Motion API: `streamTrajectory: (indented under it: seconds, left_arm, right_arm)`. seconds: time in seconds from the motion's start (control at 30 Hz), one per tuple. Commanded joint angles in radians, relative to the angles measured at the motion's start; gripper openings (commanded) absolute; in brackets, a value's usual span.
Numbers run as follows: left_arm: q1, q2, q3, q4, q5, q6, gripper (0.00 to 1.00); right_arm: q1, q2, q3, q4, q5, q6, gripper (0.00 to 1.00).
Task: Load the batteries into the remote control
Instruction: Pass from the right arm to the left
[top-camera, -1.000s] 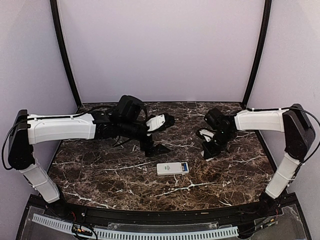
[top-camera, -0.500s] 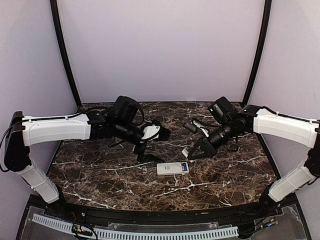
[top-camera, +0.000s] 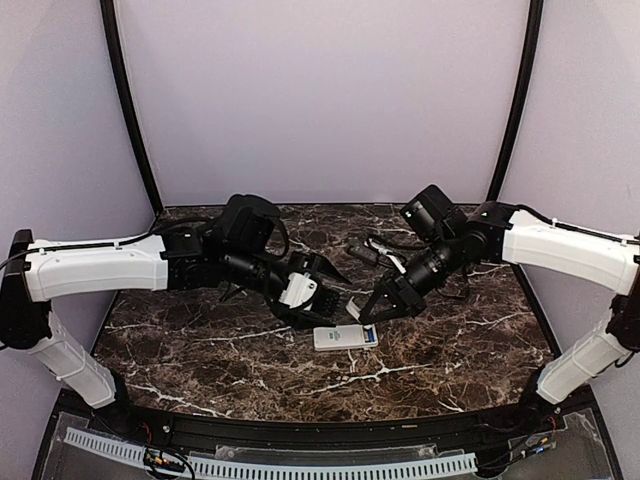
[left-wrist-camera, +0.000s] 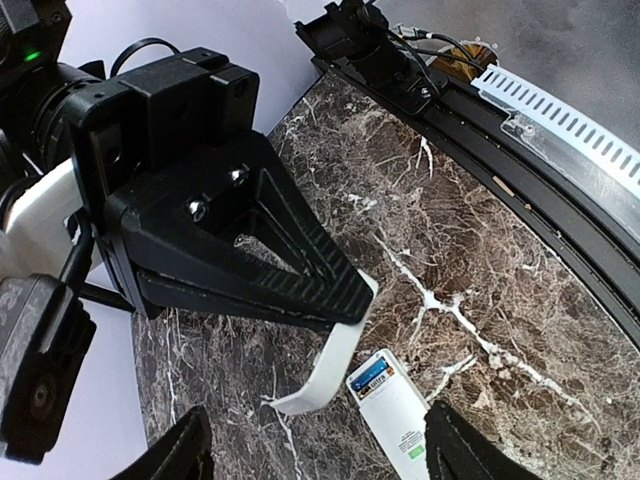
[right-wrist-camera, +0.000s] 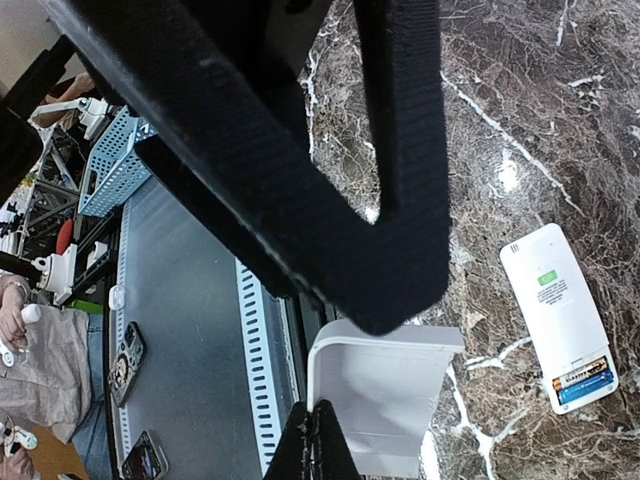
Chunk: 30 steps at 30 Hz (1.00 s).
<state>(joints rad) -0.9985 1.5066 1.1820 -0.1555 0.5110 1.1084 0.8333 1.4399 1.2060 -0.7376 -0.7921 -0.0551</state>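
Note:
The white remote control (top-camera: 345, 337) lies on the marble table, back side up, with two blue batteries (right-wrist-camera: 585, 381) showing in its open compartment at the right end. It also shows in the left wrist view (left-wrist-camera: 397, 413) and the right wrist view (right-wrist-camera: 557, 310). My right gripper (top-camera: 368, 310) is shut on the edge of a white curved battery cover (right-wrist-camera: 385, 400) and holds it high above the remote. The cover also shows in the left wrist view (left-wrist-camera: 328, 368). My left gripper (top-camera: 322, 297) is open and empty, close to the left of the cover, with the remote below its fingers (left-wrist-camera: 458, 448).
The table's black front edge (top-camera: 320, 425) and a white slotted strip (top-camera: 270, 466) run along the near side. Black posts (top-camera: 128, 110) and purple walls stand at the back and sides. The two grippers are almost touching above the remote.
Both arms have swung inward toward the remote. The right gripper has carried the white cover left to high above the remote; the left gripper has moved toward the near side.

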Motion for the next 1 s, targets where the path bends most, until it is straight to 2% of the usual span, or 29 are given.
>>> streamTrajectory:
  seconds: [0.0, 0.2, 0.43, 0.6, 0.73, 0.97]
  left_arm:
    - [-0.024, 0.025, 0.009, -0.034, -0.074, 0.059, 0.7]
    - [-0.028, 0.033, 0.009, -0.014, -0.087, 0.071, 0.61]
    - [-0.039, 0.043, 0.01, -0.025, -0.086, 0.073, 0.41]
    - [-0.05, 0.055, 0.01, -0.032, -0.086, 0.065, 0.37]
    - [-0.054, 0.062, 0.008, -0.033, -0.069, 0.053, 0.27]
    - [-0.061, 0.073, 0.012, -0.037, -0.071, 0.044, 0.15]
  right_arm:
    - [0.027, 0.021, 0.04, -0.011, 0.007, -0.008, 0.0]
    - [0.047, 0.04, 0.043, -0.006, 0.006, -0.006, 0.0]
    - [0.051, 0.071, 0.056, 0.001, -0.002, -0.019, 0.0]
    - [0.05, 0.085, 0.054, 0.01, 0.005, -0.028, 0.0]
    - [0.05, 0.084, 0.041, 0.033, 0.002, -0.024, 0.0]
    - [0.05, 0.09, 0.026, 0.06, -0.005, -0.019, 0.0]
